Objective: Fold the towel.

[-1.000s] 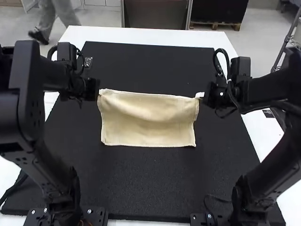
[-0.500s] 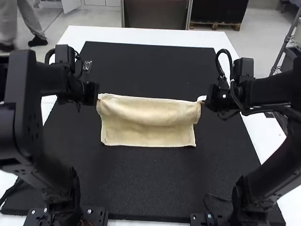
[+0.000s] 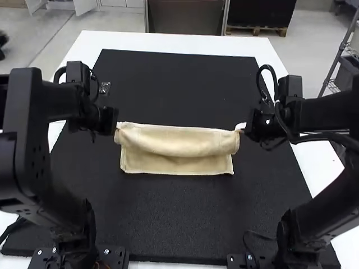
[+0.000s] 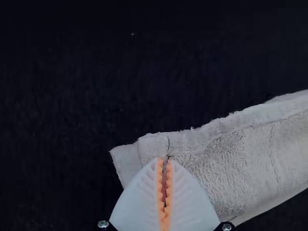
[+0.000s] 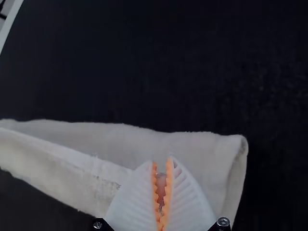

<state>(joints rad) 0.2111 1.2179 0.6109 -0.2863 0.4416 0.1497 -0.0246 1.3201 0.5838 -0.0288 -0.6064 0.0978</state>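
Note:
The cream towel [image 3: 179,141] lies on the black mat, its far part bent over toward the near part in a rounded roll, with a flat strip showing at the near side. At its far left corner is my left gripper [image 3: 116,130]; my right gripper [image 3: 242,130] is at the far right corner. In the left wrist view, my left gripper [image 4: 165,161] is shut on the towel's [image 4: 250,159] hemmed edge close to a corner. My right gripper [image 5: 161,163] pinches the towel [image 5: 202,159] near its other end in the right wrist view.
The black mat [image 3: 179,218] extends around the towel on all sides, over a white table [image 3: 168,41]. A small shiny part of the left arm shows by the mat's left edge, beyond the left gripper.
Both grippers have moved toward the towel's near edge, bringing its held far edge along. The towel looks narrower from front to back, and its near edge has stayed put.

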